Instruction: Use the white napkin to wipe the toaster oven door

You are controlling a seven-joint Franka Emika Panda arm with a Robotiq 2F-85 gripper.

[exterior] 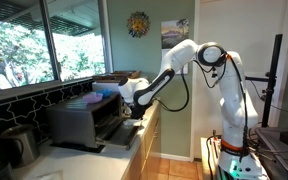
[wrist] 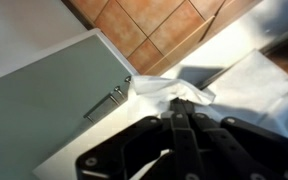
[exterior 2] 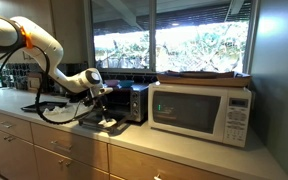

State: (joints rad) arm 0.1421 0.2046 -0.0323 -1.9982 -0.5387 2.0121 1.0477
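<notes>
The toaster oven (exterior: 82, 120) stands on the counter with its door (exterior: 116, 128) folded down flat; it also shows in an exterior view (exterior 2: 127, 100), door (exterior 2: 108, 122) open toward the counter edge. My gripper (exterior: 134, 103) hovers just over the open door, as also shows in an exterior view (exterior 2: 100, 94). In the wrist view the gripper (wrist: 177, 112) is shut on the white napkin (wrist: 169, 92), which bunches out past the fingertips over a pale surface.
A white microwave (exterior 2: 202, 108) stands beside the toaster oven. A kettle (exterior: 20, 145) stands on the counter (exterior: 79, 160). In the wrist view a grey-green wall shows beyond the counter's metal drawer handles, with tiled floor (wrist: 154, 25) beside it.
</notes>
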